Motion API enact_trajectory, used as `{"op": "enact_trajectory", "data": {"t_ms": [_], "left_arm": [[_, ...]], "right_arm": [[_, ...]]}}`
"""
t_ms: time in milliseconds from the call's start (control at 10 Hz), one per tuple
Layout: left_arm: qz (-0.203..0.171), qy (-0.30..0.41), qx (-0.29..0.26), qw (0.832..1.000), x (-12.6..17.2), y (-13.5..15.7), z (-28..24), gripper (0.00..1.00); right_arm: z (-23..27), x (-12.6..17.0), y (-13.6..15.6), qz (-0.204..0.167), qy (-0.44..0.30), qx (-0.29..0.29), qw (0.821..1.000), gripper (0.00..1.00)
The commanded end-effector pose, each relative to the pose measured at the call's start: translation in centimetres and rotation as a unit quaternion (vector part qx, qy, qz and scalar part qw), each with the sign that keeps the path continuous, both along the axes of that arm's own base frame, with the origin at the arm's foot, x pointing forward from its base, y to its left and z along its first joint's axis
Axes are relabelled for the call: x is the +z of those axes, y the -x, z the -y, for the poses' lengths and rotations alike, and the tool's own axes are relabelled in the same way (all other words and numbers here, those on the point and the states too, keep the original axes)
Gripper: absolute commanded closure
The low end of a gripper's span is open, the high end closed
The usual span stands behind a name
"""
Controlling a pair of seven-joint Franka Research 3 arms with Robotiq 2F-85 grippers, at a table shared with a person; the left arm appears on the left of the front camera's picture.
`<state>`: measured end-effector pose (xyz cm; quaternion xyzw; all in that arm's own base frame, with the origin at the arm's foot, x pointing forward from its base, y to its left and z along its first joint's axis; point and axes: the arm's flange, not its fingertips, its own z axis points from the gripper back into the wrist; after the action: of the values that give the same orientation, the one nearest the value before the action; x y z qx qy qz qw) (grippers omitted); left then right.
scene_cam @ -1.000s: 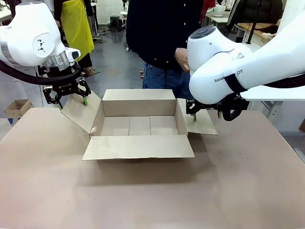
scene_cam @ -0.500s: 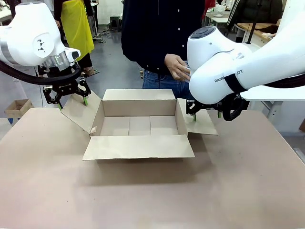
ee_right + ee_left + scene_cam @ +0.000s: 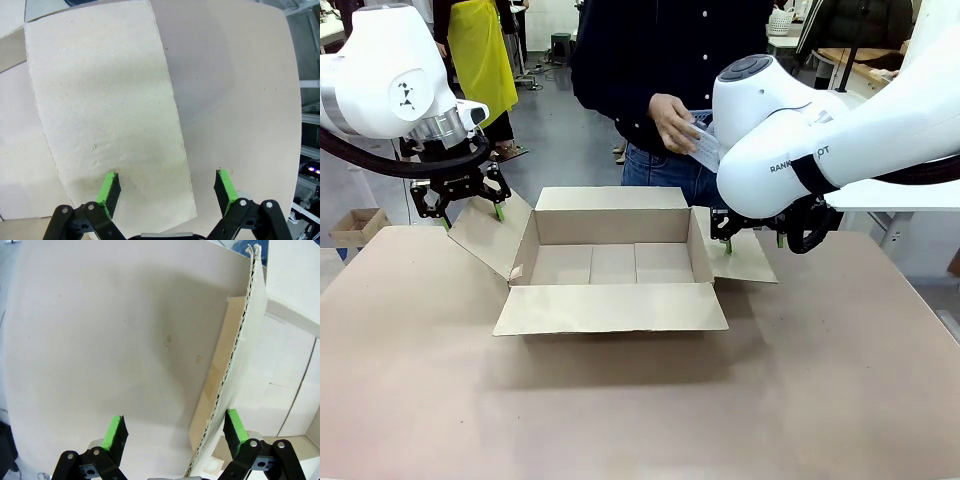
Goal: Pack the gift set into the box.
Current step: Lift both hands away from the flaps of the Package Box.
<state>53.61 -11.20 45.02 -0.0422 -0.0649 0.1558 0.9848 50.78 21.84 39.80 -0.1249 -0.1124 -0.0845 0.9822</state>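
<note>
The box (image 3: pixel 613 262) stands open at mid-table, all four flaps spread and its inside bare. My left gripper (image 3: pixel 473 215) is open, astride the top edge of the raised left flap (image 3: pixel 490 235); in the left wrist view that flap edge (image 3: pixel 227 370) runs up between the fingers (image 3: pixel 116 432) of my left gripper (image 3: pixel 175 431), close to the right pad. My right gripper (image 3: pixel 752 240) hovers open over the flat right flap (image 3: pixel 742 260), whose edge (image 3: pixel 170 115) lies under my right gripper (image 3: pixel 166 187). Behind the box, a person's hand (image 3: pixel 670 118) holds the gift set's white tray (image 3: pixel 705 148), partly hidden by my right arm; its contents are not discernible.
The tan table (image 3: pixel 640 400) has wide free room in front of the box and at both sides. A small cardboard box (image 3: pixel 355 225) sits off the table at far left. Another person in a yellow apron (image 3: pixel 480 50) stands far back.
The person's hand has risen and moved left, bringing the white tray out from behind my right arm. Both arms and the box have stayed still.
</note>
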Motion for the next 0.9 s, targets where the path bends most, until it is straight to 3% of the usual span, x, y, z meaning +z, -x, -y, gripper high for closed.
{"op": "enact_trajectory", "data": {"t_ms": [0,800], "left_arm": [[0.000,-0.008,0.007,1.000,0.26,0.16,-0.01,0.00],[0.000,-0.008,0.007,1.000,0.26,0.16,-0.01,0.00]], "right_arm": [[-0.11,0.20,-0.05,-0.003,0.003,-0.001,1.000,0.00],[-0.11,0.20,-0.05,-0.003,0.003,-0.001,1.000,0.00]]}}
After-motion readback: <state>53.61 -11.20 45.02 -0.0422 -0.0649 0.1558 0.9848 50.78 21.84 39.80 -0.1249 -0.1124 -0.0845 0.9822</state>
